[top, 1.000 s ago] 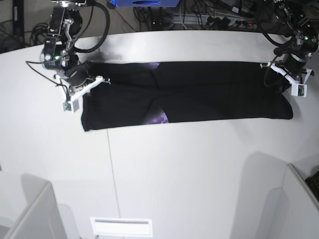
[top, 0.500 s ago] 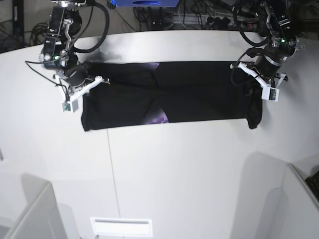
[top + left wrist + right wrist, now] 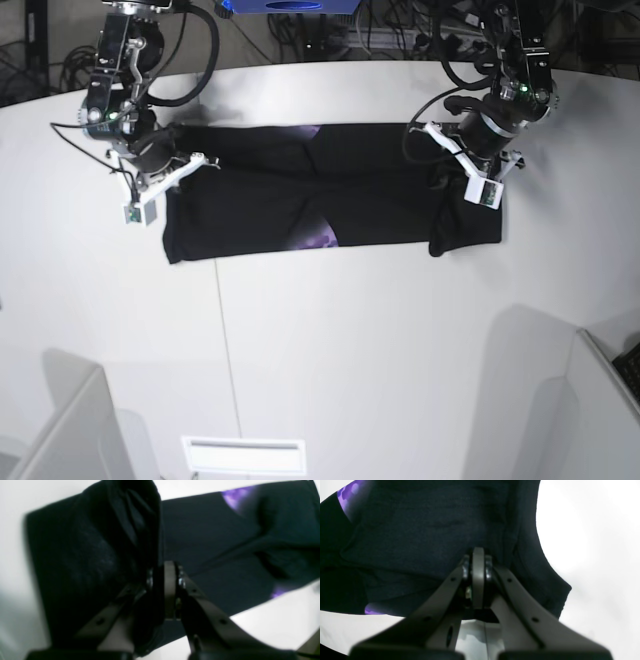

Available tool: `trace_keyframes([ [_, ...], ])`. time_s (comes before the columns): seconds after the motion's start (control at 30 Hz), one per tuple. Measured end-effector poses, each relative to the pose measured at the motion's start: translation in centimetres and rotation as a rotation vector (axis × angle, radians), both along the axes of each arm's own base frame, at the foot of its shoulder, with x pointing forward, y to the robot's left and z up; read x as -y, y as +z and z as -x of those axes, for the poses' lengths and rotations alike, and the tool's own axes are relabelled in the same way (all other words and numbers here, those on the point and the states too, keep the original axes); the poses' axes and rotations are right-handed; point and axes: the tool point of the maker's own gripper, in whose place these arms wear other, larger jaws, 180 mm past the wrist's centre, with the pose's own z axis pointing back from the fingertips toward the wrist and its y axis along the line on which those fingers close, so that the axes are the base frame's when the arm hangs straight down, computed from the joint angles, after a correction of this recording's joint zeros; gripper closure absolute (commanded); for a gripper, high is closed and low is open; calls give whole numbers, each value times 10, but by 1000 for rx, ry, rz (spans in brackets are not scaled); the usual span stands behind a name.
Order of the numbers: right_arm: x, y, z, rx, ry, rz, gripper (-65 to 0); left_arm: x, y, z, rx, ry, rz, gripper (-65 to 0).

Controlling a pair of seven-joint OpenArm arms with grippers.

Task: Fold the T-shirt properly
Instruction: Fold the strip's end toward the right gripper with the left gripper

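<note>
**Risk: carried end slipping or landing askew**

Black T-shirt (image 3: 310, 195) stretched lengthwise across the white table (image 3: 350, 340). Left end effector (image 3: 470, 170) clamped on one end, lifted and hanging in a bunched fold over the flat part. Right end effector (image 3: 160, 165) closed, pinning the opposite end. Likely trouble: bunched cloth dropping crooked, slipping from the pinch, or dragging the pinned end and rumpling the fold.

A white table (image 3: 340, 340) fills most of the base view, a thin seam (image 3: 226, 350) running down its left half. Near its front edge sits a white slotted vent (image 3: 243, 455). Behind the table's far edge lie tangled black cables (image 3: 400, 35) beside a blue object (image 3: 290, 6).
</note>
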Motion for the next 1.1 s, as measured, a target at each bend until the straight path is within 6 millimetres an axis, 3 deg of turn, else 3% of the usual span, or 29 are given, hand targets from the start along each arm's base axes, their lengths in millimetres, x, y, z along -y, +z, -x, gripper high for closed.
trace_keyframes([
  [0.53,0,1,-1,3,0,0,0,54,-5,6,-30,-105,60,0],
  [0.93,0,0,0,-1,-1,0,0,98,4,-4,-16,-165,111,0],
  [1.1,0,0,0,-1,-1,0,0,106,4,-2,-21,-169,129,0],
])
